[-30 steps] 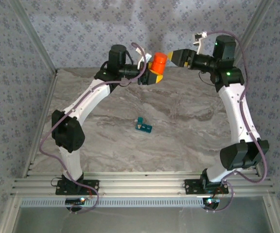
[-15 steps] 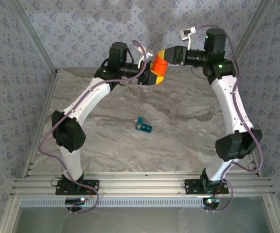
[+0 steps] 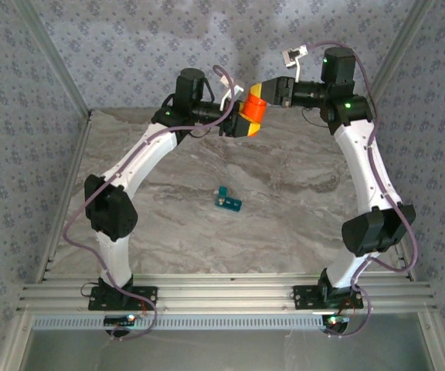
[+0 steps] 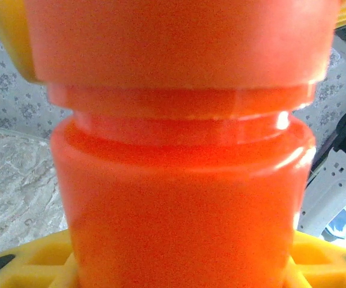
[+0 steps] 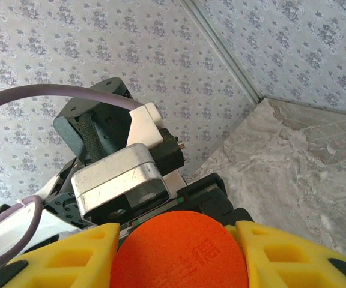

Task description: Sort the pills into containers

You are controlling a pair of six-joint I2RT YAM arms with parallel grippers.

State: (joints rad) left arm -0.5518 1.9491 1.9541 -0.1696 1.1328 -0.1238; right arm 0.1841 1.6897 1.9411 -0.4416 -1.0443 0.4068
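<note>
An orange bottle [image 3: 252, 107] hangs in the air above the table's far edge. My left gripper [image 3: 242, 122] is shut on its body [image 4: 179, 198], with yellow fingers [image 4: 32, 264] either side of it. My right gripper [image 3: 263, 93] is shut on the bottle's cap [image 5: 179, 249], and its yellow fingers [image 5: 65, 258] press both sides of the cap. The containers, a small teal pill box [image 3: 228, 201], lie on the marble table [image 3: 300, 224] well below and in front of both grippers. The pills are out of view.
Patterned walls close in the back and both sides, with metal corner posts [image 3: 52, 62]. A rail frame [image 3: 222, 297] runs along the near edge by the arm bases. Bare marble lies all around the pill box.
My right gripper moved left onto the bottle's cap and closed on it. The left arm and the bottle stayed almost still. The pill box has not moved.
</note>
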